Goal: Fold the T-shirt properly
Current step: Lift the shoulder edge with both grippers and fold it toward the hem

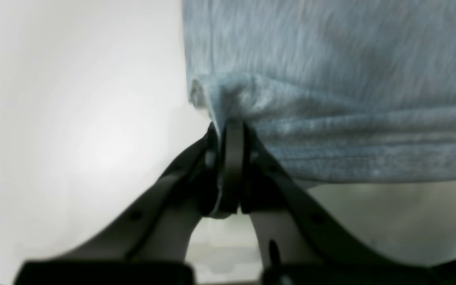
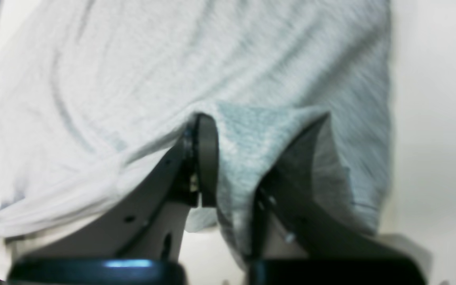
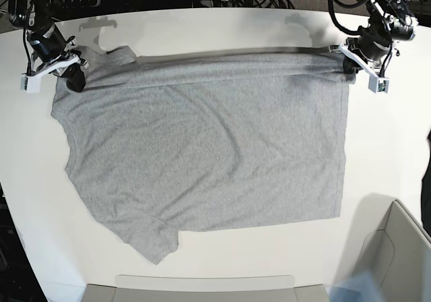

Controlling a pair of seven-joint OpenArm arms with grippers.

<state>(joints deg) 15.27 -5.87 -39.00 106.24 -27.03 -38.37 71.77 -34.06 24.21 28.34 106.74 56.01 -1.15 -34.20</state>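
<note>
Right now I have the T-shirt (image 3: pixel 202 160) spread plain-side up across the white table (image 3: pixel 377 147), and both arms sit at its far edge. My left gripper (image 1: pixel 231 130) has its jaws pressed together on a bunched corner of the shirt's hem. My right gripper (image 2: pixel 247 122) is at the shirt's other far corner, by the sleeve; its jaws stand somewhat apart with a fold of grey fabric pinched between them, and it seems to hold.

As I judge it, the step is lowering this far edge back onto the table close to where it was, smoothing the shirt flat. I'd move both arms together at matched height, keeping the edge between them taut so no sag or crease forms, and lay it down squarely.

No lettering, brand or label shows on the shirt from any view.
</note>
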